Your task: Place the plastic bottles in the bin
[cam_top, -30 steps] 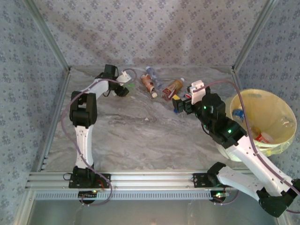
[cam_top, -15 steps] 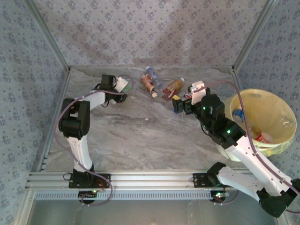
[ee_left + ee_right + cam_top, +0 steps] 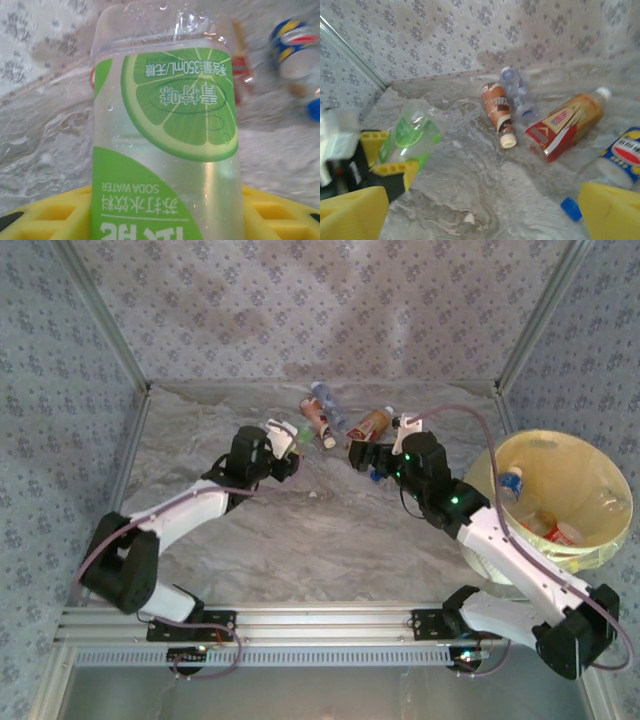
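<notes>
My left gripper (image 3: 283, 447) is shut on a clear bottle with a green lime label (image 3: 165, 135), and its yellow fingers (image 3: 45, 215) press both sides of it. The right wrist view shows the same green bottle (image 3: 410, 132) lifted over the marble. My right gripper (image 3: 362, 458) hangs open and empty close to the loose plastic bottles. These are a brown one (image 3: 497, 112), a clear one (image 3: 515, 87), an orange-red one (image 3: 565, 125) and a blue-and-white one (image 3: 625, 157). The pale-yellow bin (image 3: 545, 439) stands at the right with bottles (image 3: 510, 483) inside.
The blue cap (image 3: 570, 209) next to my right finger (image 3: 612, 210) is on the blue-and-white bottle. The patterned back wall (image 3: 320, 310) stands just behind the bottles. Metal frame posts (image 3: 100, 315) flank the table.
My left gripper closed on the green bottle and swung with it from the back left toward the middle. The right gripper moved left toward the loose bottles.
</notes>
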Controlling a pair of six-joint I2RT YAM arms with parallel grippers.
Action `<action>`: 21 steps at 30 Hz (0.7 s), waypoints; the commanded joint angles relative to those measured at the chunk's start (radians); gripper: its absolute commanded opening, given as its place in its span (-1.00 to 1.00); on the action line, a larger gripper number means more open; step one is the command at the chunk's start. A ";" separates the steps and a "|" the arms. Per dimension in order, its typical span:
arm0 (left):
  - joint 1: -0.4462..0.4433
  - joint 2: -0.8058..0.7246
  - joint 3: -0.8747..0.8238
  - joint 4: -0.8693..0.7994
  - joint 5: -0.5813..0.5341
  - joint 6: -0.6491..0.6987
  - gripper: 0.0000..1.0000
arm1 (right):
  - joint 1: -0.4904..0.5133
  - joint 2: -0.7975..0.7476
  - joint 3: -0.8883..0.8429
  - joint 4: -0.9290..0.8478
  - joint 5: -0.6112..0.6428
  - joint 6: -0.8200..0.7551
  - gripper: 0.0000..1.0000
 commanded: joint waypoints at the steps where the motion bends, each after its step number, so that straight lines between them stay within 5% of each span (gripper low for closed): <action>1: -0.057 -0.109 -0.055 0.055 -0.020 -0.107 -0.16 | 0.000 0.046 0.015 0.077 -0.100 0.142 0.99; 11: -0.136 -0.284 -0.137 0.064 0.010 -0.066 -0.19 | 0.000 0.189 0.060 0.294 -0.478 0.188 1.00; 21: -0.172 -0.277 -0.098 0.073 0.057 -0.026 -0.20 | 0.010 0.299 0.129 0.324 -0.511 0.227 0.99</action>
